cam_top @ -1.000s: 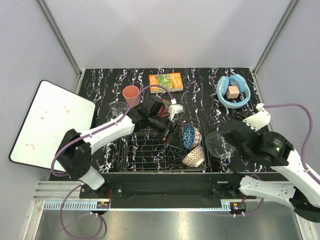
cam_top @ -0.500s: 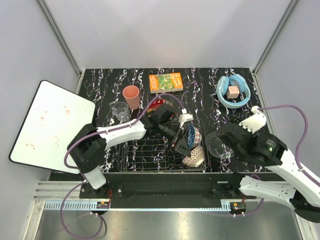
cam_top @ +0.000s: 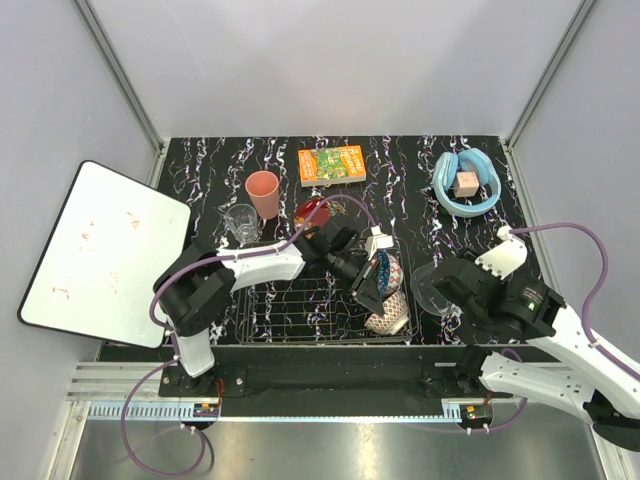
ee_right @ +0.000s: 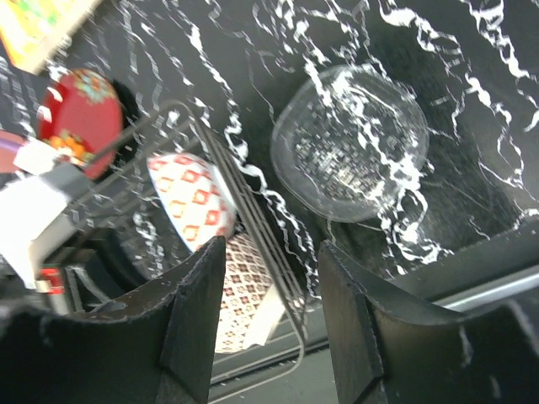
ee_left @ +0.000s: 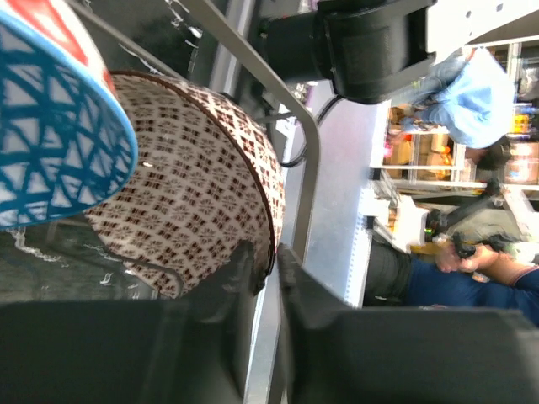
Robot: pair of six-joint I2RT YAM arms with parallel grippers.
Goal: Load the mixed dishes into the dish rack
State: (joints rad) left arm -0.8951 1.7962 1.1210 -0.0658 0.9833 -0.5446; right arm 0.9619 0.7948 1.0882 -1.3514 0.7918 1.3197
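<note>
Left pincer (ee_left: 268, 265): clenched on the rim of the beige bowl (ee_left: 185, 202), one finger inside the rim and one outside, at the rack's right end.
Right pincer (ee_right: 271, 252): released, fingers well apart with nothing between them; it hangs over the desk (cam_top: 400, 190) just right of the rack.
Beige bowl: inside the rack (cam_top: 290, 300), at the near corner of its right end, tipped on its side with the patterned inside towards the left wrist camera.
Blue bowl (cam_top: 380, 270): inside the rack, standing on edge at the right end, just behind the beige bowl; whether the two touch, I cannot tell.
Glass bowl (ee_right: 349, 143): outside the rack, on the desk just right of its right end, mouth up, beyond the right pincer's fingertips and clear of them.
Red bowl (cam_top: 312, 210): outside the rack, on the desk close to its far side, partly hidden by the left arm.
Tumbler (cam_top: 241, 222): outside the rack, upright near its far left corner.
Cup (cam_top: 263, 192): outside the rack, just beyond the tumbler.
Box (cam_top: 333, 163): well behind the rack.
Headphones (cam_top: 465, 185): behind the rack and to its right, well apart.
</note>
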